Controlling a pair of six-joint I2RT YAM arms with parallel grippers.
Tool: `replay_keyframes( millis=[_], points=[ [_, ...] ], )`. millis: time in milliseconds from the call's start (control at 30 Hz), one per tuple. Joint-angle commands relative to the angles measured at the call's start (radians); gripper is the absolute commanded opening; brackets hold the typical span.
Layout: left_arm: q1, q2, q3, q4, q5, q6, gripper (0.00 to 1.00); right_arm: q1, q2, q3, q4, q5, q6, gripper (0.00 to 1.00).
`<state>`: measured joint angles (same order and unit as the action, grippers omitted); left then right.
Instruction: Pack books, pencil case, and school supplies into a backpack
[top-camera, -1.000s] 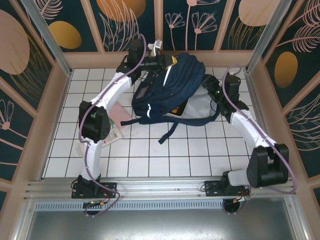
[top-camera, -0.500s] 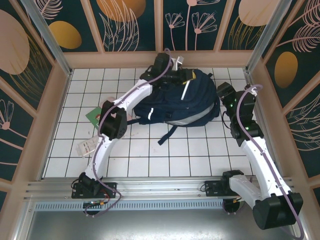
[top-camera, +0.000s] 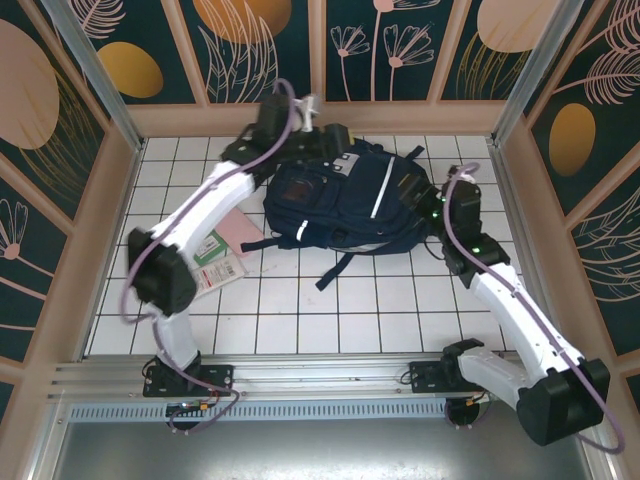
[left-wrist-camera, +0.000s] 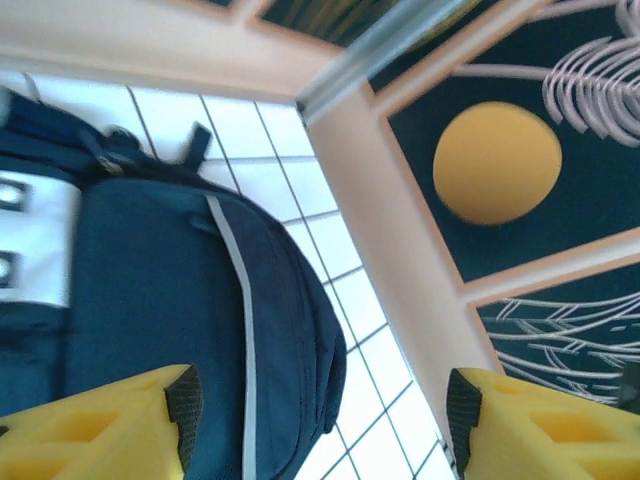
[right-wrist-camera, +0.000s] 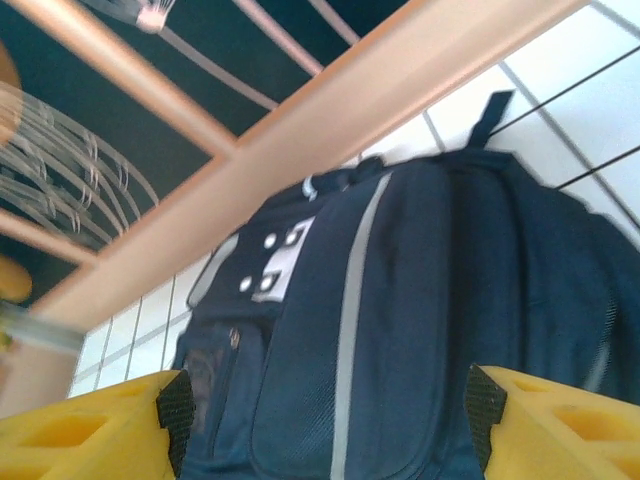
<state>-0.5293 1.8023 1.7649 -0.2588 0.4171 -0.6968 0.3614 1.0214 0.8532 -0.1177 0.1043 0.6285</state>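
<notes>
I'm at the stage of closing the backpack (top-camera: 340, 205) over the book inside; as I judge it, no packing is under way. It lies flat on the tiled desk (top-camera: 330, 310) in the upper middle of the top view, front face up with its white stripes showing, and I can see no open mouth. My left hand (left-wrist-camera: 322, 395) hovers over its top end, fingers spread wide with nothing between them. My right hand (right-wrist-camera: 327, 400) is at the bag's right side, also spread and gripping nothing. The books (top-camera: 232, 236) lie on the desk at the left of the frame, just beside the bag. Next I need to find the zipper and finish closing the bag, one hand steadying the fabric.
</notes>
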Motion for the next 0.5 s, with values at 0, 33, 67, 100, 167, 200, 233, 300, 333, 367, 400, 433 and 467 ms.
replay_keyframes(
  millis=[0,33,67,100,167,200,233,300,333,367,400,433,467],
  points=[
    [0.043,-0.185,-0.193,0.053,-0.108,0.042,0.7,0.088,0.041,0.036,0.019,0.015,-0.067,0.73],
    [0.062,-0.232,-0.238,0.042,-0.125,0.045,0.71,0.106,0.061,0.037,0.033,-0.01,-0.075,0.73],
    [0.081,-0.265,-0.276,0.023,-0.134,0.045,0.71,0.121,0.082,0.037,0.042,-0.027,-0.076,0.73],
    [0.108,-0.298,-0.311,-0.005,-0.149,0.039,0.72,0.135,0.106,0.043,0.046,-0.043,-0.077,0.73],
    [0.157,-0.355,-0.382,-0.046,-0.181,0.026,0.72,0.169,0.156,0.062,0.062,-0.085,-0.095,0.72],
    [0.187,-0.388,-0.434,-0.068,-0.205,0.015,0.72,0.18,0.188,0.08,0.06,-0.125,-0.104,0.71],
    [0.215,-0.421,-0.483,-0.085,-0.226,0.007,0.72,0.222,0.219,0.099,0.059,-0.146,-0.115,0.71],
    [0.268,-0.487,-0.573,-0.117,-0.25,-0.003,0.73,0.277,0.286,0.132,0.057,-0.2,-0.133,0.71],
    [0.297,-0.522,-0.63,-0.132,-0.262,-0.007,0.73,0.3,0.324,0.15,0.062,-0.244,-0.136,0.71],
    [0.323,-0.557,-0.664,-0.146,-0.267,-0.008,0.73,0.316,0.36,0.165,0.065,-0.292,-0.133,0.71],
    [0.353,-0.595,-0.719,-0.157,-0.265,-0.009,0.73,0.334,0.401,0.183,0.072,-0.343,-0.133,0.7],
    [0.392,-0.63,-0.765,-0.174,-0.267,-0.014,0.73,0.356,0.443,0.201,0.079,-0.374,-0.13,0.7],
    [0.427,-0.659,-0.812,-0.188,-0.27,-0.022,0.73,0.377,0.477,0.217,0.085,-0.392,-0.126,0.7]
  ],
)
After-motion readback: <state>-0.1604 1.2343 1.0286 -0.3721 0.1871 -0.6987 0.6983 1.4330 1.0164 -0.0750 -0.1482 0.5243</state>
